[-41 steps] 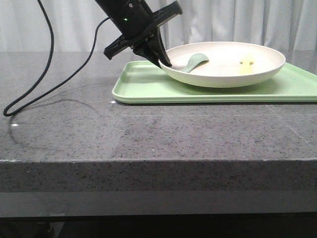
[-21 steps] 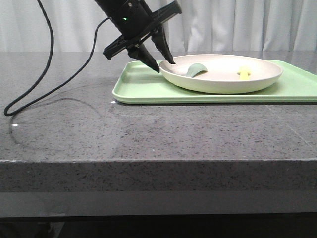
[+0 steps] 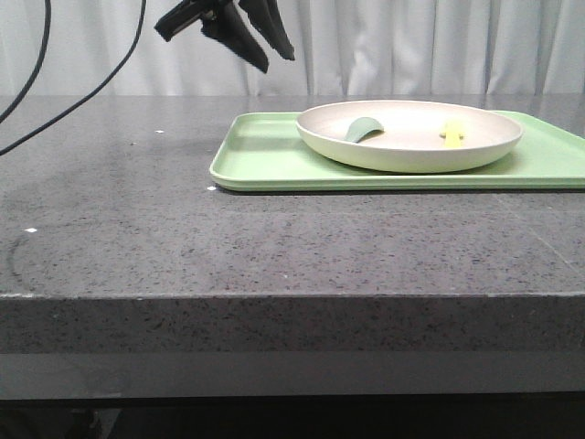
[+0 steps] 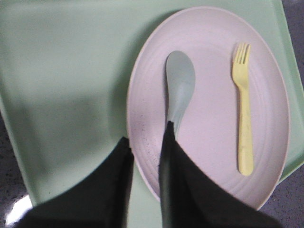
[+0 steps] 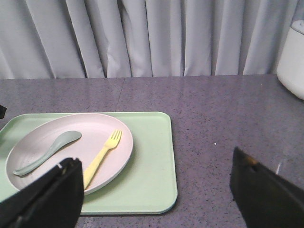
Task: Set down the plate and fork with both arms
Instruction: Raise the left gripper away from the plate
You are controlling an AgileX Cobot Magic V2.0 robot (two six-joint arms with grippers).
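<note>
Plate [image 3: 411, 146] sits on green tray [image 3: 274, 165] at table's far right, fork [image 4: 242, 109] and spoon [image 4: 179, 85] inside it; left gripper [image 3: 260, 41] hovers empty, slightly parted, right gripper [image 5: 156, 190] spread wide.

L pincer [image 3: 259, 41] raised high, fingers apart, empty. R pincer [image 5: 156, 194] wide open, empty.
</note>
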